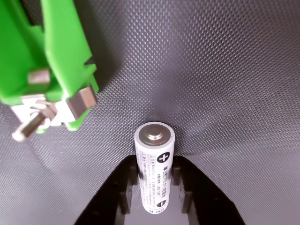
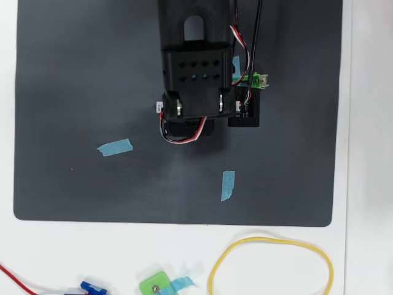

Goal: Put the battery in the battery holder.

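**Battery clamped in the jaws, holder end just ahead**

In the wrist view the gripper (image 1: 157,185) has its two black jaws closed on the battery (image 1: 154,164), one against each side of the white cylinder. The battery stands lengthwise along the jaws, its grey metal cap toward the camera's far side, over the dark textured mat (image 1: 234,70).

The battery holder (image 1: 51,61) fills the upper left corner of the wrist view, bright green, with metal contact tabs and a screw at its near end. It lies up and left of the battery's cap, apart from it, with bare mat between the two. The right half of that view is open mat.

On the battery's side a plus sign in a dark circle sits near the cap and a minus sign near the lower end. Lines of fine dark print run between them, too small to read; the bottom line may be a date, though I cannot be sure.

From overhead the arm (image 2: 193,67) covers the battery, and only a green end of the holder (image 2: 258,80) shows at its right side. The mat's lower half is open apart from two blue tape strips (image 2: 115,147). On the white table (image 2: 368,184) below the mat lie a yellow rubber band (image 2: 212,273) and a small green square piece (image 2: 155,286).
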Tool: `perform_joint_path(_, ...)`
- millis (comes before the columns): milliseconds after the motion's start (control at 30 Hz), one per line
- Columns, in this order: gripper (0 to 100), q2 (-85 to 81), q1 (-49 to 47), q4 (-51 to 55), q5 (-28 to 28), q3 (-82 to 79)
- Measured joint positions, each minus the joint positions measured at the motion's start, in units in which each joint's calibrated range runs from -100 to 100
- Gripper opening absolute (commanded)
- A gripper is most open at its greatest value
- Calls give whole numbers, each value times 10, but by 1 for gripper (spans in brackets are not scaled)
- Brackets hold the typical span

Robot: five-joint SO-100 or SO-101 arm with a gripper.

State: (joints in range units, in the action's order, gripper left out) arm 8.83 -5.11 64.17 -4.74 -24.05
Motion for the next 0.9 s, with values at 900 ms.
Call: perform_joint_path(900,0,-410,-223,16,-129,-219)
